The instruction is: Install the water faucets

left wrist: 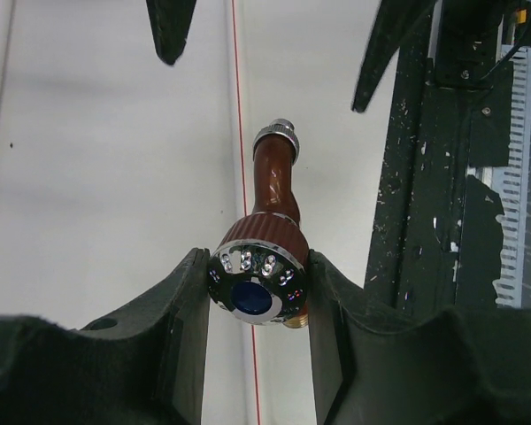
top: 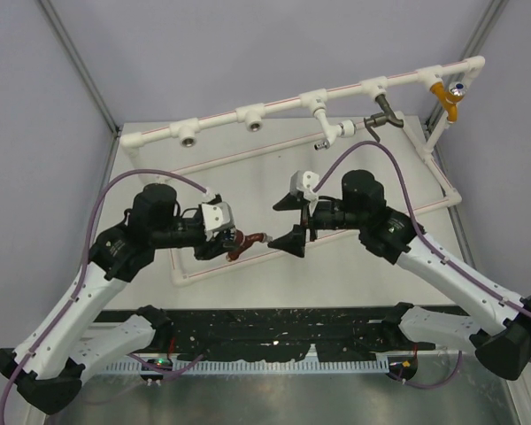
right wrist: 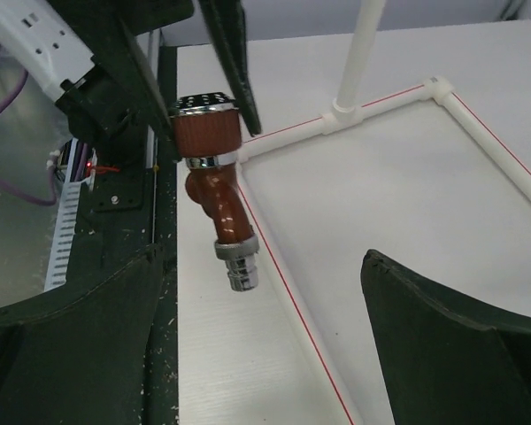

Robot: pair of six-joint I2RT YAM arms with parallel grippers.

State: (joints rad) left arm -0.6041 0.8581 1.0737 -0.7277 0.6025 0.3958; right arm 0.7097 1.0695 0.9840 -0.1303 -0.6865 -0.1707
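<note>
Clamped on the round knob [left wrist: 255,285], your left gripper [left wrist: 258,266] has its two fingers closed flat against the knob's sides. It carries the tap [left wrist: 274,190] by that alone. Gripping there leaves the bent body and the threaded end [right wrist: 239,266] bare, which looks deliberate, since that is the part that has to meet a fitting or another hand.

You have the tap in the air over the middle of the bench [top: 354,266], a little toward the near-left, touching nothing but those fingers. Its spout end points across at your right gripper [top: 292,221].

That gripper is spread wide and holds nothing. Its fingers stand either side of the tap's line, just short of the spout end. It seems placed to take the tap over, probably because the right arm reaches the far edge better.

Along that far edge runs the white pipe [top: 274,108], with open sockets [top: 188,133] on its left stretch. A bronze tap [top: 385,111] and an orange tap [top: 449,97] already sit toward the far-right corner. Yours is well apart from any socket.
</note>
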